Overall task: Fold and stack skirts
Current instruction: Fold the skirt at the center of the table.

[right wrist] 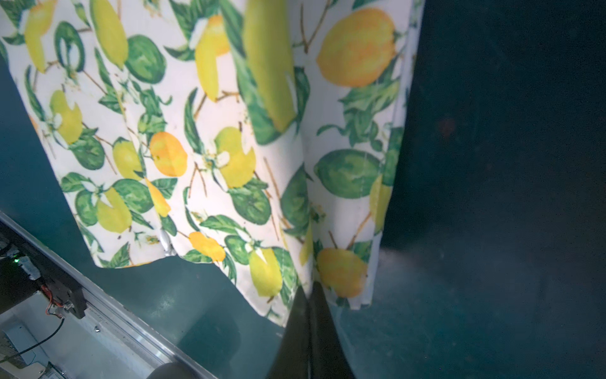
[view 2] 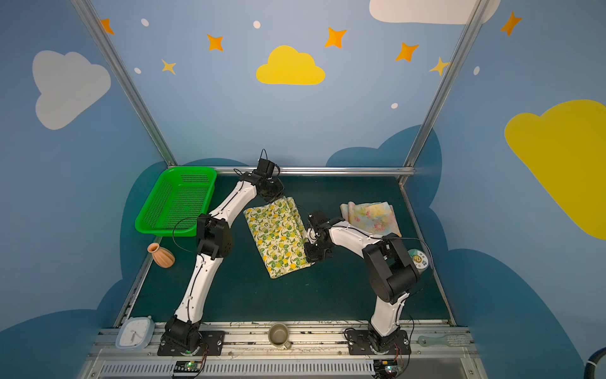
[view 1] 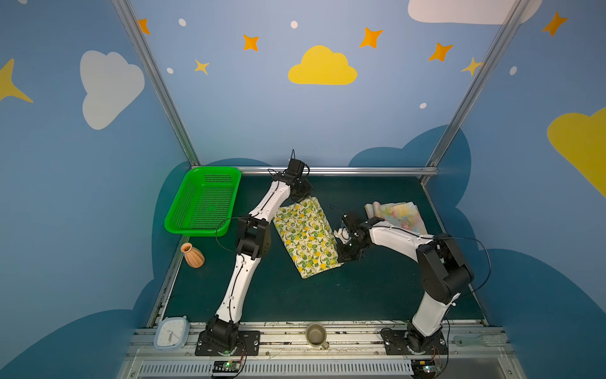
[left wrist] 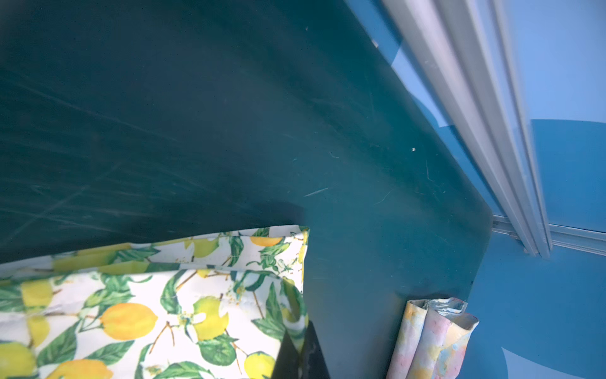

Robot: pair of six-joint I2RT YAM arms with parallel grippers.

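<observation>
Tightly, left tool (left wrist: pixel 300 334), right tool (right wrist: pixel 309 290) pinch skirt (view 1: pixel 305 236)

The left arm (view 1: pixel 235 285) and right arm (view 1: pixel 395 237) match: glossy white shells on the long links, dotted with small screws, between bulky black joint housings. A thin black cable loops from each elbow, toward 9 o'clock on the left and 3 o'clock on the right. The left hand (left wrist: pixel 299 331) and right hand (right wrist: pixel 308 288) are dark tapered blades.
</observation>
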